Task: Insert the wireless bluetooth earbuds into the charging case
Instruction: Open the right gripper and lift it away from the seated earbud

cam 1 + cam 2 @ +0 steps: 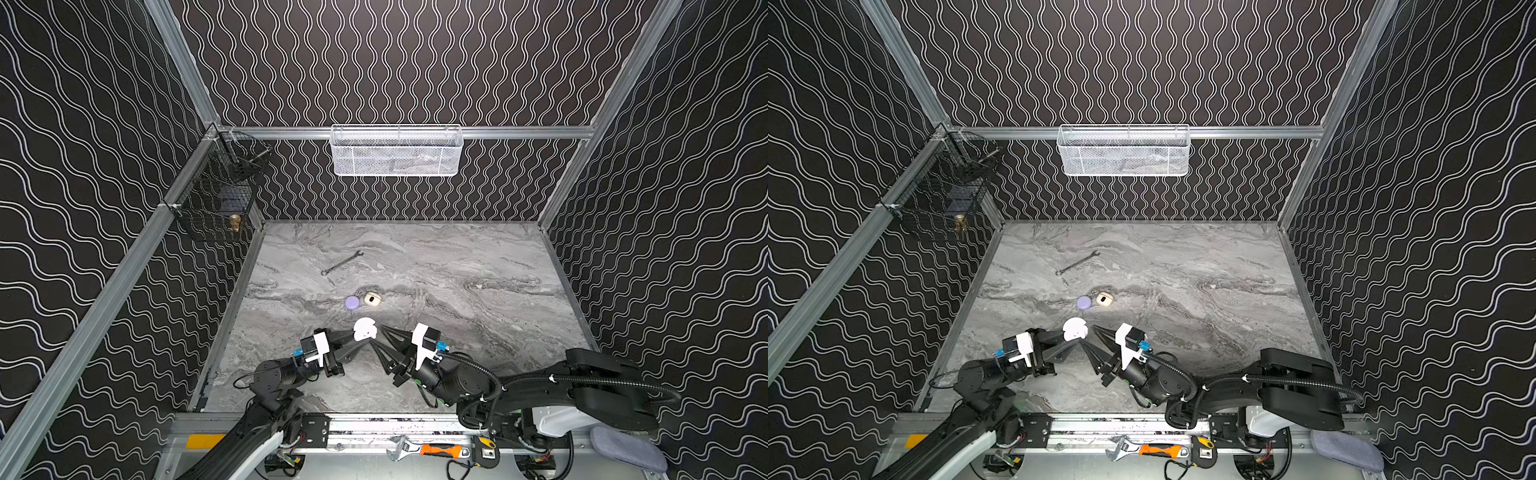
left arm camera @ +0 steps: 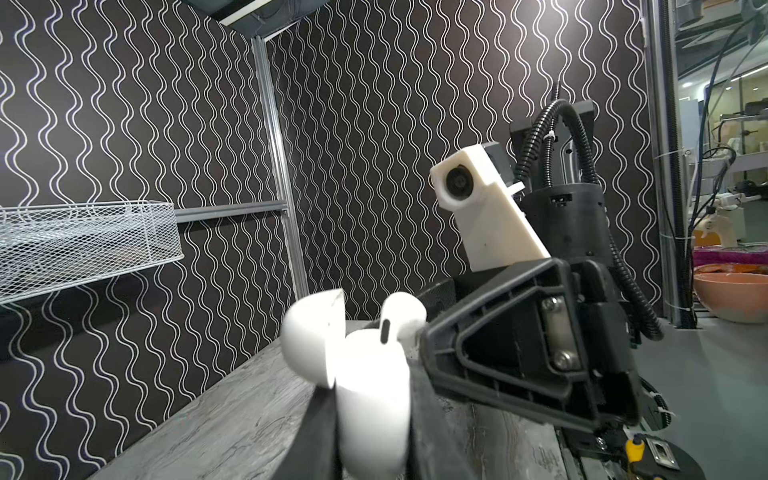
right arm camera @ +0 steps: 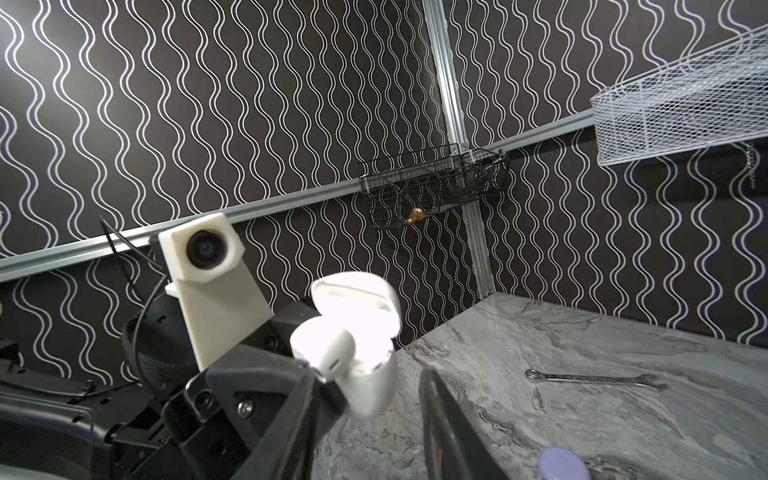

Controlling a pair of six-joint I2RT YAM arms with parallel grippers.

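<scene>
In both top views my left gripper [image 1: 365, 339] [image 1: 1075, 340] is shut on a white charging case [image 1: 365, 328] [image 1: 1075, 328], held above the table with its lid swung open. The left wrist view shows the case body [image 2: 374, 395] squeezed between my two fingers [image 2: 320, 440]. A white earbud [image 2: 401, 316] [image 3: 332, 357] stands partly in the case, its head above the rim. My right gripper [image 1: 376, 334] [image 3: 368, 372] faces the case with its jaws apart. One fingertip [image 3: 307, 374] lies right by the earbud; I cannot tell whether they touch.
A lilac case [image 1: 352, 302] [image 3: 563, 463] and a small cream case [image 1: 372, 299] lie just behind the grippers. A wrench [image 1: 341, 262] lies farther back. A white mesh basket [image 1: 397, 151] hangs on the back wall and a black wire basket [image 1: 220, 195] on the left wall.
</scene>
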